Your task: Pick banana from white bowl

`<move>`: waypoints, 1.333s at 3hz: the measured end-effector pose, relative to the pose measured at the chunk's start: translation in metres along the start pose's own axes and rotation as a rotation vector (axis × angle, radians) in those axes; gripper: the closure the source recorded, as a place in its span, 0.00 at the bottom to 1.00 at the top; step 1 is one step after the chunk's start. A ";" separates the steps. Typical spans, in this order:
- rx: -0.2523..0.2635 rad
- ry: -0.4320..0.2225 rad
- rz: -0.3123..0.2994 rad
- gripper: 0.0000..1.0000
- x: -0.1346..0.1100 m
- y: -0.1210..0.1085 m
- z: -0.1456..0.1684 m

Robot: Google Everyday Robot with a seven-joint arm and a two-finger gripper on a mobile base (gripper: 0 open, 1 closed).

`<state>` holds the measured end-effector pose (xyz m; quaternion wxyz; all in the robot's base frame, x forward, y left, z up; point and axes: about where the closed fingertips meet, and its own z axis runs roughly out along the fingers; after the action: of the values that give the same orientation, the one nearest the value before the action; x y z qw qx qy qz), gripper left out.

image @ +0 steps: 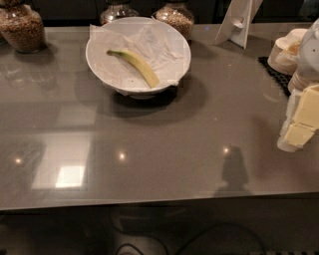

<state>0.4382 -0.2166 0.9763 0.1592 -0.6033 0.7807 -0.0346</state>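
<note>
A slim, pale yellow banana point(134, 62) lies slantwise in the white bowl point(99, 69), its greenish stem end pointing to the back left and its blunt tip resting near the front rim. It lies on crumpled white paper point(162, 42) that lines the bowl and spills over the edge at the back left.

The fruit looks light and firm enough to lift in one piece, but its skin is smooth and its flesh soft, so a hard pinch would likely bruise it. Its thicker middle, taken across the narrow width, seems the surest place to grasp. The tapering stem offers little to hold, and the loose paper underneath could catch and come up with it.

The bowl stands on a small foot toward the back of a glossy grey counter point(164, 149), just in front of three glass jars of grain point(174, 15). A white stand point(238, 22) leans behind it to the right, and stacked beige dishes point(285, 52) sit on a black mat point(273, 73) at the far right.

The gripper point(301, 122) hangs at the right edge of the view, well apart from the bowl and lower in the picture; whether it is parted or closed cannot be told.
</note>
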 end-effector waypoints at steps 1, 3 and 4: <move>0.000 0.000 0.000 0.00 0.000 0.000 0.000; 0.054 -0.137 -0.010 0.00 -0.046 -0.022 0.001; 0.126 -0.281 -0.015 0.00 -0.107 -0.054 0.004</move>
<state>0.5135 -0.1288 1.0083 0.3042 -0.5968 0.7425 -0.0002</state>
